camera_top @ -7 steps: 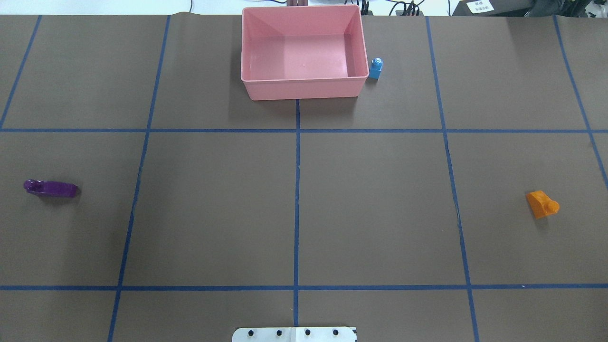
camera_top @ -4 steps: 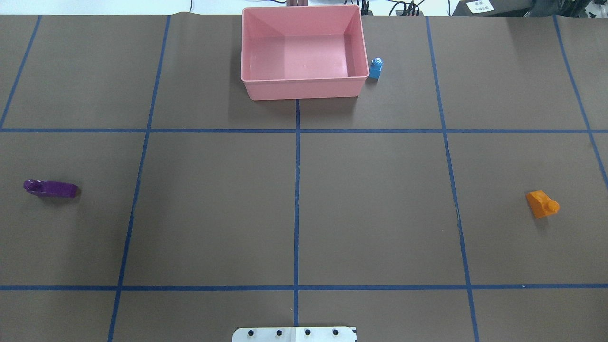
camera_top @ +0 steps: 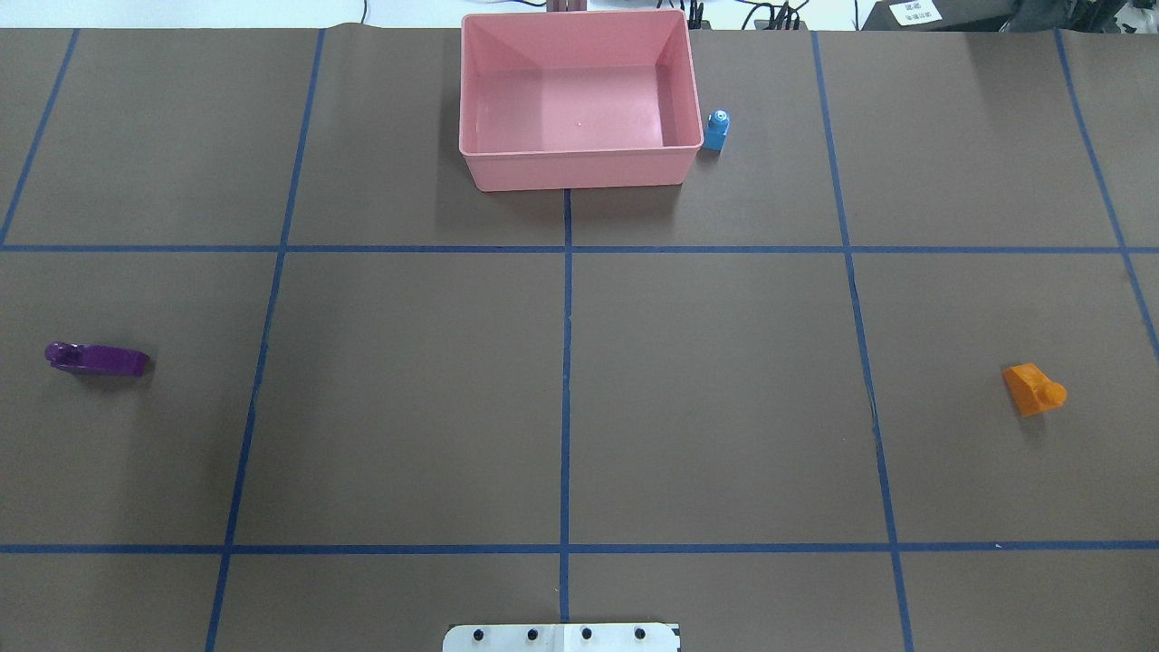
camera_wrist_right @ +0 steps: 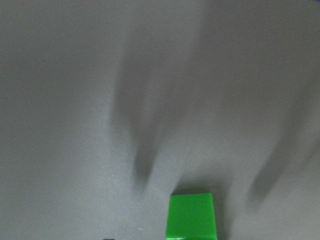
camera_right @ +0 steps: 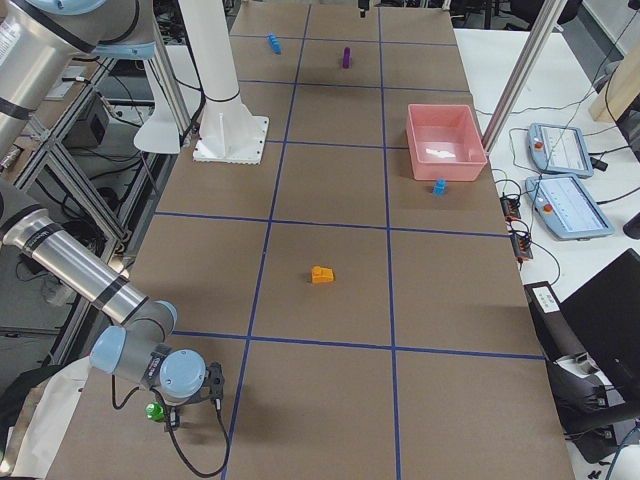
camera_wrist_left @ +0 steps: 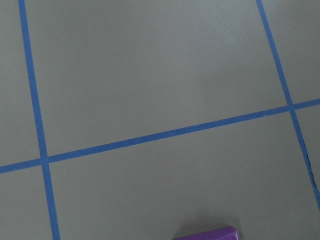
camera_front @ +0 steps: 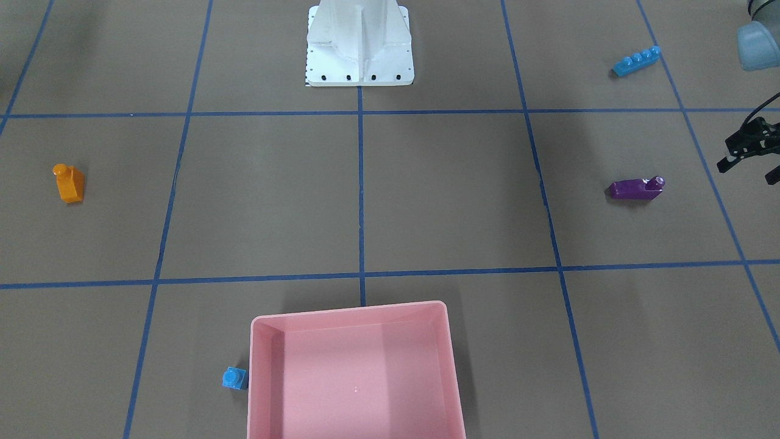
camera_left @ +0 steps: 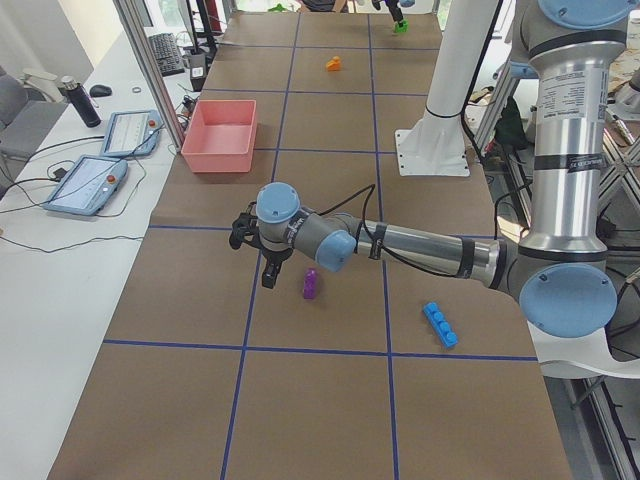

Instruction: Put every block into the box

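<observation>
The pink box [camera_top: 579, 168] stands empty at the far middle, and a tiny blue block [camera_top: 716, 131] sits against its right side. To the left lies a purple block [camera_top: 97, 359], with an orange block [camera_top: 1032, 389] to the right. A long blue block [camera_front: 637, 61] rests near the robot's left side. My left gripper [camera_front: 746, 172] hovers open and empty just outboard of the purple block [camera_front: 637, 189]. Close beside my right gripper [camera_right: 192, 402], at the table's right end, lies a green block [camera_right: 153, 411]; that gripper is open, but whether it is starting to close I cannot tell.
The white robot base [camera_front: 359, 55] stands at the near middle edge. Blue tape lines divide the brown table cover into squares. Two control tablets [camera_right: 570, 205] lie on the side bench beyond the box, and frame posts rise along that edge.
</observation>
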{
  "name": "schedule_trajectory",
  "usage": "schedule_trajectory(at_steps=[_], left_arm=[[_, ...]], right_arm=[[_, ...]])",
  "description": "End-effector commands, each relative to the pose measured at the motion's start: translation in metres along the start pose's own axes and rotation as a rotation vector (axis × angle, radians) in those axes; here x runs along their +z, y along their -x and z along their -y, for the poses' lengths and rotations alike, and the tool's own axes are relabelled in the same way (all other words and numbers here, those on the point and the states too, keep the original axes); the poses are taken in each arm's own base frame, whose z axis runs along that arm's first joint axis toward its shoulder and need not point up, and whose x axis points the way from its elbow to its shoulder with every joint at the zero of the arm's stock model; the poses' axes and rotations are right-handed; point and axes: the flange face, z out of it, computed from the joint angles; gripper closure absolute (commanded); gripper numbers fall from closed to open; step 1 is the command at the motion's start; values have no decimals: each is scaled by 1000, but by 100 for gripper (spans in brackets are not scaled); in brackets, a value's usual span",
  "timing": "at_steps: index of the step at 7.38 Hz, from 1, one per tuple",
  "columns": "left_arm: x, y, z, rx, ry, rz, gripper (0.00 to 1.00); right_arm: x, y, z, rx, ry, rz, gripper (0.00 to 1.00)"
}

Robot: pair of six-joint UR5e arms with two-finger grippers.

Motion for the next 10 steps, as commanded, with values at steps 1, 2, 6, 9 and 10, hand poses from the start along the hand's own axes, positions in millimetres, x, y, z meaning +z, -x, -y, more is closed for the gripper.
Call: schedule_trajectory(at_steps=[1, 2, 6, 9, 10], left_arm=[[29, -9, -19, 12, 72, -13, 0], [45, -8, -38, 10, 119, -15, 1], [47, -24, -133, 267, 104, -89, 0], [69, -64, -186, 527, 148, 10, 2], [74, -57, -217, 605, 212, 55, 2]], right_arm=[[9, -5, -8, 1, 11, 5, 72], [10, -7, -8, -19, -4, -12, 100], [-79, 39, 90, 53, -222, -50, 100], [-183, 87, 229, 145, -414, 57, 100], [-208, 106, 268, 186, -441, 73, 100]])
